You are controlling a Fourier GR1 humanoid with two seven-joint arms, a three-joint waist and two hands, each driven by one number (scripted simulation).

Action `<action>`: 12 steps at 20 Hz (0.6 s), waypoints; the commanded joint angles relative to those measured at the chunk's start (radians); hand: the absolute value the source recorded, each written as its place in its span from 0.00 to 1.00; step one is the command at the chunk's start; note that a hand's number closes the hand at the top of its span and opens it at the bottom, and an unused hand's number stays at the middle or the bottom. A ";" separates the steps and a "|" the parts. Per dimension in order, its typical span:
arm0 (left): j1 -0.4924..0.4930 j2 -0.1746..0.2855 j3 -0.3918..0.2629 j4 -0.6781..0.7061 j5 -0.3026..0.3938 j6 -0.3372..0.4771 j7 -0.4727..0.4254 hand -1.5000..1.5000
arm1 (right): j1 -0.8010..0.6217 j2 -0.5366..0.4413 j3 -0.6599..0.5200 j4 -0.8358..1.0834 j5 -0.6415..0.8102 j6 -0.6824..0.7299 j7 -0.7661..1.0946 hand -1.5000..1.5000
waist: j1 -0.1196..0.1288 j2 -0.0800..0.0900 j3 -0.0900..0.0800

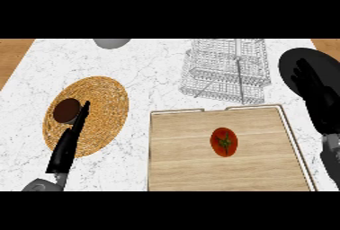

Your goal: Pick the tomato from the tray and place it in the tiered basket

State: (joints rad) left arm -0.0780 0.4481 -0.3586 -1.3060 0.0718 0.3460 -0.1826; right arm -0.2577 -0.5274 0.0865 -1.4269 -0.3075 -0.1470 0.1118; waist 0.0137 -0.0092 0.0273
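A red tomato (224,141) with a green stem lies near the middle of the wooden tray (179,157). Behind the tray stands the white wire tiered basket (227,69). My right hand (319,96) is at the right edge, beside the tray's far right corner, fingers straight and open, holding nothing. It is apart from the tomato. My left hand (69,143) is at the lower left, fingers straight, lying over the woven mat.
A round woven mat (100,110) with a dark brown round object (67,110) on it lies at the left. A grey rounded object (111,42) shows at the far edge. Wooden strips border the marble counter (153,72) at the top corners.
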 commanded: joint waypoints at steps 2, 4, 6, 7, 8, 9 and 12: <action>0.038 -0.048 0.022 0.015 0.036 0.015 0.027 0.50 | -0.044 -0.008 -0.009 -0.121 0.030 0.021 -0.104 1.00 | -0.015 0.006 -0.028; 0.053 -0.079 0.049 0.020 0.068 0.052 0.067 0.50 | -0.105 -0.038 -0.008 -0.227 0.077 0.013 -0.175 1.00 | -0.018 -0.002 -0.029; 0.074 -0.107 0.069 0.015 0.125 0.048 0.121 0.50 | -0.150 -0.046 -0.009 -0.307 0.134 0.000 -0.288 1.00 | -0.011 -0.007 -0.029; 0.107 -0.108 0.062 0.008 0.133 0.043 0.122 0.50 | -0.046 -0.164 -0.131 -0.120 0.303 -0.228 -0.141 1.00 | -0.061 -0.004 -0.037; 0.113 -0.132 0.076 0.003 0.159 0.045 0.113 0.50 | -0.007 -0.001 -0.164 -0.161 0.212 -0.333 -0.153 0.00 | -0.058 -0.004 -0.029; 0.124 -0.147 0.058 -0.001 0.140 0.064 0.111 0.50 | 0.006 0.105 -0.173 -0.187 0.130 -0.362 -0.156 0.00 | -0.044 -0.001 -0.026; 0.095 -0.153 0.051 0.008 0.136 0.045 0.132 0.50 | 0.114 0.241 -0.147 -0.266 0.105 -0.354 -0.387 0.00 | -0.034 0.007 -0.025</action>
State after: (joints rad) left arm -0.0026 0.3296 -0.2908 -1.3183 0.1927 0.3935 -0.0953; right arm -0.2293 -0.4230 -0.0364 -1.6440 -0.1846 -0.4167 -0.1293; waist -0.0242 -0.0115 0.0052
